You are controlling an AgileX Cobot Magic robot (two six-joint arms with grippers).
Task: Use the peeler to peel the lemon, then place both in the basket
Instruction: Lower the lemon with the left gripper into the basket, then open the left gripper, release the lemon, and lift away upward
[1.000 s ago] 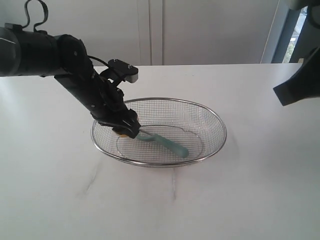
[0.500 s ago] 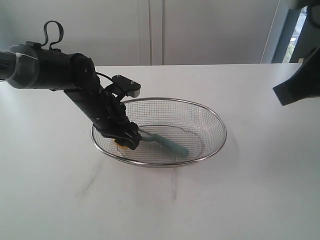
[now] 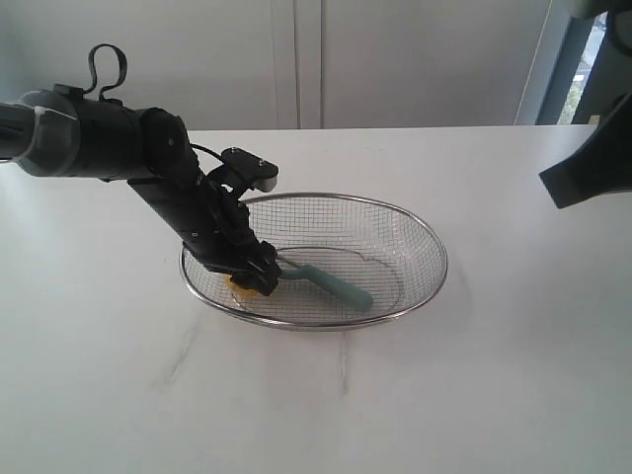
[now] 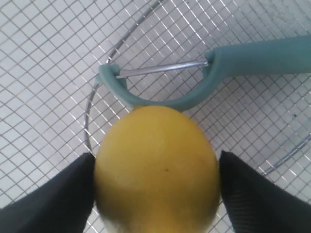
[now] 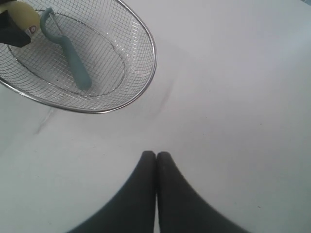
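Lower than a second ago, the left arm has sunk its load deeper inside the basket, while the peeler lies where it lay. On the white table point(image 3: 513, 395) the basket point(image 3: 393, 233) sits mid-scene, and the right pincer point(image 5: 156, 160), fingers pressed together and empty, hangs over bare table well apart from it. The left pincer point(image 3: 251, 280) reaches down just inside the basket's left wall, opening to let go of the lemon point(image 4: 158, 167). The peeler point(image 3: 338, 285) rests on the mesh floor, its long axis running from the looped head beside the lemon away toward the basket's right. That head curves right against the lemon's far side, touching or nearly so. Whether the lemon rests on the mesh cannot be told. Drawing back looks like the next move, and the lemon may roll against the peeler.
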